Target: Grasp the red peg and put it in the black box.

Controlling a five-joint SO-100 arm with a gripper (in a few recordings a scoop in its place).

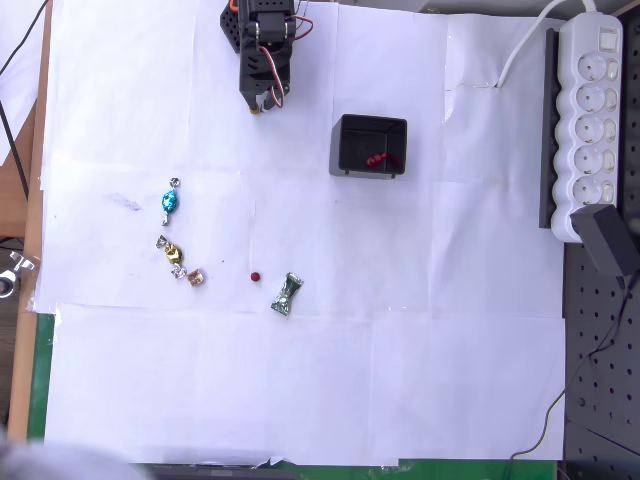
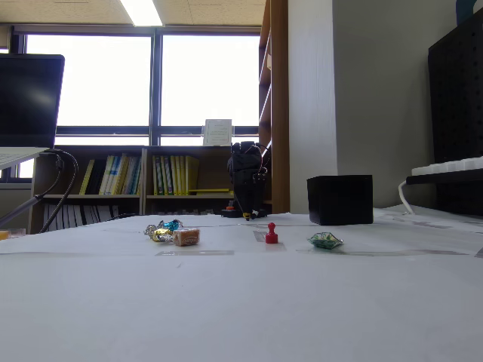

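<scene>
White paper-covered table [image 1: 400, 380], overhead view. The black box [image 1: 369, 146] served as landmark. Below and left of it the red peg [image 1: 255, 275] stood upright, with a green-wrapped candy [image 1: 286, 296] just beside it. Farther left lay a blue candy [image 1: 169, 202], a gold candy [image 1: 171, 249] and a tan candy [image 1: 196, 278]. A white power strip [image 1: 592, 120] lay right of the box.

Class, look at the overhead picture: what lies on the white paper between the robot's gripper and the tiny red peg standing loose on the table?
Nothing: in the overhead view, bare white paper separates the gripper from the tiny red peg.
</scene>
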